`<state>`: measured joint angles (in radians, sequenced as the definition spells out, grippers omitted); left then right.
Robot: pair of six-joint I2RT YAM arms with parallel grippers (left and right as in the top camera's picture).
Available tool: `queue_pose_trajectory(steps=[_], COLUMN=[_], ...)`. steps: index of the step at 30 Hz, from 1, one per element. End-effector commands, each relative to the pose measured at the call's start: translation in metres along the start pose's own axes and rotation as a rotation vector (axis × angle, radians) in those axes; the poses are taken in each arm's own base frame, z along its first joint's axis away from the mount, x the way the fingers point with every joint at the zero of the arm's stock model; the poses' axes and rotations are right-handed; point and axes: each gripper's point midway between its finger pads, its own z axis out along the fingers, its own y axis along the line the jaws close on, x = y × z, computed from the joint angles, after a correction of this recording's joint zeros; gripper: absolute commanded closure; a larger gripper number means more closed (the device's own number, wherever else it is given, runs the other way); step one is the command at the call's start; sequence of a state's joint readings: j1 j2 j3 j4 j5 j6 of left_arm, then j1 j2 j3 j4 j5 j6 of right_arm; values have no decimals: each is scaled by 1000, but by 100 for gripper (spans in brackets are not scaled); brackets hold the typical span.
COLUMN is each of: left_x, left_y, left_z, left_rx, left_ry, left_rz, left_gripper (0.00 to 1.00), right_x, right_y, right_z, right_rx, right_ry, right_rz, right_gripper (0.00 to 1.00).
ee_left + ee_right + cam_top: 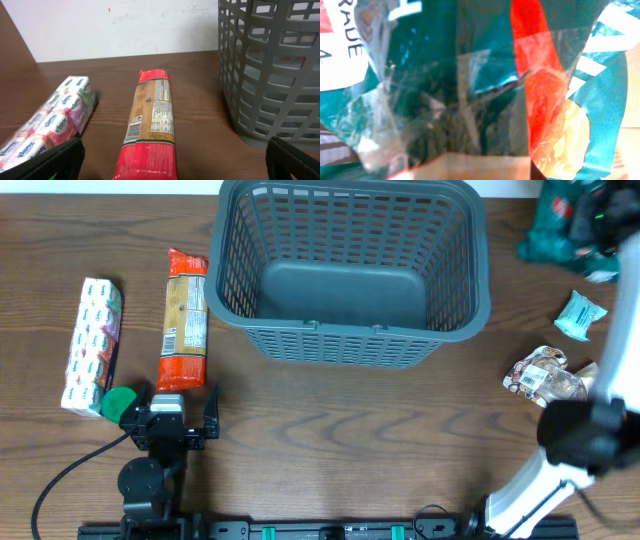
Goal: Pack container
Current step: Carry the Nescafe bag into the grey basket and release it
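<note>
Currently: basket (340, 345), empty, at the centre of the counter's (340, 450) far edge. Left end effector (170, 404), jaws wide apart, near the front-left corner, just in front of a red packet (185, 320). Right end effector (598, 215) at the far-right corner, against a teal bag (550, 225); grip cannot be told.

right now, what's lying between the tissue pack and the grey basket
A long red-ended snack packet, apart from both the tissue pack and the basket; clearest in the overhead view.

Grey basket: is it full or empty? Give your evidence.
Empty. The basket shows a bare base from overhead; the red packet lies outside it.
</note>
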<state>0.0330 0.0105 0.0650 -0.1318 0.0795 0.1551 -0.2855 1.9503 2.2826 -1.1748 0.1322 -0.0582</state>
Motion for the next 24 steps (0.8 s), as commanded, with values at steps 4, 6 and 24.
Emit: queue_pose_trajectory(steps=[4,6,24], left_x=[13,13,13], left_y=[-2,-2,-2], left_z=[2,2,2], left_rx=[8,8,8], left_ry=[28,28,28], left_rz=[4,4,4], left_gripper=[1,1,1], right_x=[-43,-46,3], right_y=[10,27,188], right_z=[-145,-177,-234], right_rx=[-76,-143,-287], right_ry=[-337,-404,-388], right_rz=[9,-23,-227], right_gripper=[99,99,99])
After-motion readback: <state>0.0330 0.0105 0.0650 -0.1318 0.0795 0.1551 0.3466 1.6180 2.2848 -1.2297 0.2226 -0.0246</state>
